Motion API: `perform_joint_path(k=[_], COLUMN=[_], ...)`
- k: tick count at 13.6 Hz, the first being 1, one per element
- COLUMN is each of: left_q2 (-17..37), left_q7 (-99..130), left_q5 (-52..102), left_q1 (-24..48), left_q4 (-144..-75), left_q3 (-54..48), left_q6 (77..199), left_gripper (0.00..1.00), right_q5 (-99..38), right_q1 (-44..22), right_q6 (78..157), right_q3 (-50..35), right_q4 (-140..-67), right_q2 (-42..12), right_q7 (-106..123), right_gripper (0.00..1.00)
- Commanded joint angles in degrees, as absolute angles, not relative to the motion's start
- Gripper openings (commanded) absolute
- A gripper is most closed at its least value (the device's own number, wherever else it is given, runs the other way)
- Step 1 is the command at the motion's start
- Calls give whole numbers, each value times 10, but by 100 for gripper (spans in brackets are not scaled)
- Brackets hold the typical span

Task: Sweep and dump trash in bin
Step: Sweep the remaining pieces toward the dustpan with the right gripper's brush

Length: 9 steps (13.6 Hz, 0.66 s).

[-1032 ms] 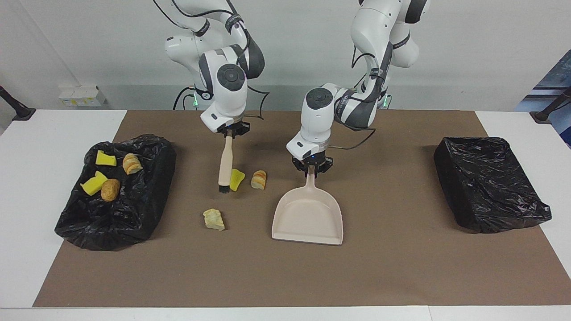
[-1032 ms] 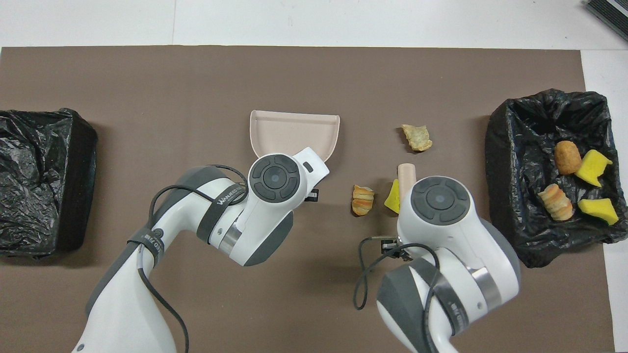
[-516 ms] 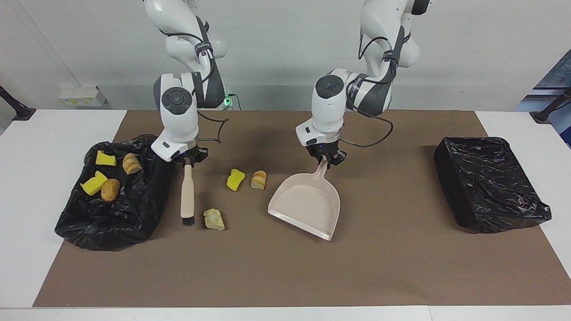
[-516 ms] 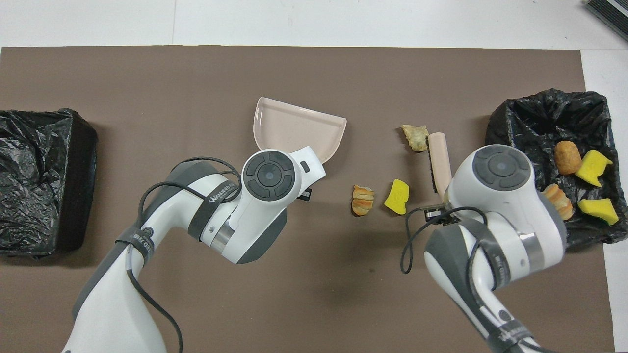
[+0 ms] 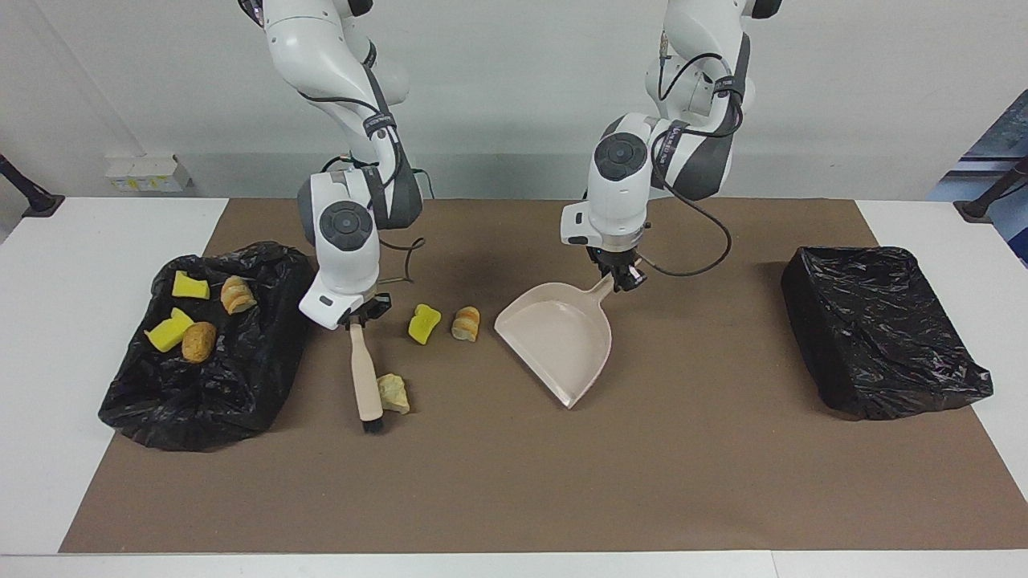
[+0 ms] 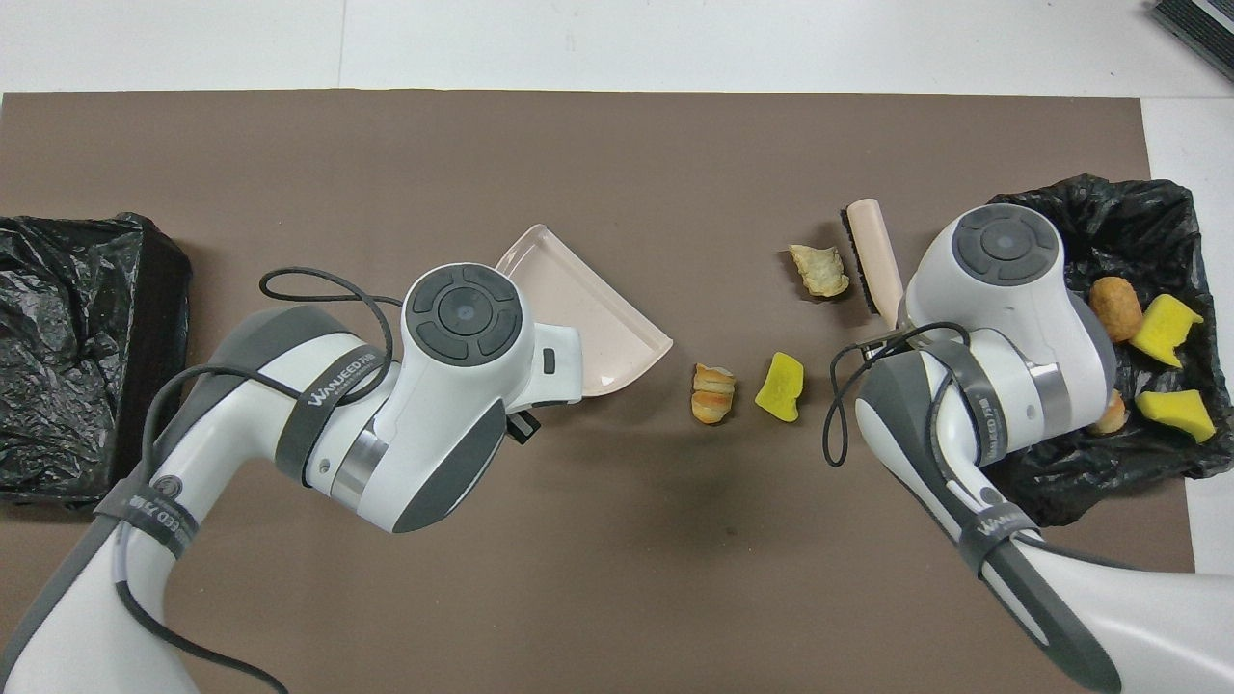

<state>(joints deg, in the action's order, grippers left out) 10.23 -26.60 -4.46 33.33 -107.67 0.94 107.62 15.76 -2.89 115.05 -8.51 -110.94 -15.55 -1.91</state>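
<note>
My right gripper point(image 5: 359, 319) is shut on the handle of the beige brush point(image 5: 366, 381). The brush slants down to the mat, its bristles beside a pale bread-like lump point(image 5: 393, 393). The brush point(image 6: 871, 253) and the lump point(image 6: 819, 271) also show in the overhead view. A yellow sponge piece point(image 5: 423, 323) and a bread roll point(image 5: 466, 323) lie between the brush and the dustpan. My left gripper point(image 5: 617, 277) is shut on the handle of the beige dustpan point(image 5: 558, 341). The pan is tilted, its mouth turned toward the scraps. Several more scraps lie in the black-lined bin point(image 5: 241, 377).
A second black-lined bin point(image 5: 883, 329) stands at the left arm's end of the brown mat and shows no scraps. In the overhead view my right arm covers part of the bin point(image 6: 1060, 222) that holds the scraps.
My right gripper has carried the brush from beside the yellow sponge toward the bin, then to the pale lump. My left gripper has turned the dustpan's mouth toward the scraps.
</note>
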Motion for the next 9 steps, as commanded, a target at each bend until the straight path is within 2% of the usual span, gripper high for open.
perform_joint_path(k=[1, 4, 9], left_q2=[54, 21, 17], left_q7=[-320, -321, -358], left_q5=[-58, -58, -89], left_q1=[328, 336, 335], left_q4=[-1142, -1211, -1255], left_q3=[5, 4, 4], left_q6=[1085, 1139, 1220], left_gripper=[0, 0, 0], right_q5=[161, 108, 3], right_q1=[-57, -95, -163], right_q6=[1160, 1155, 1158], right_q3=[-89, -89, -97], right_q4=[-1114, -1117, -1121], right_q2=[-157, -156, -147], right_q7=[-9, -11, 1], right_gripper=[0, 0, 0])
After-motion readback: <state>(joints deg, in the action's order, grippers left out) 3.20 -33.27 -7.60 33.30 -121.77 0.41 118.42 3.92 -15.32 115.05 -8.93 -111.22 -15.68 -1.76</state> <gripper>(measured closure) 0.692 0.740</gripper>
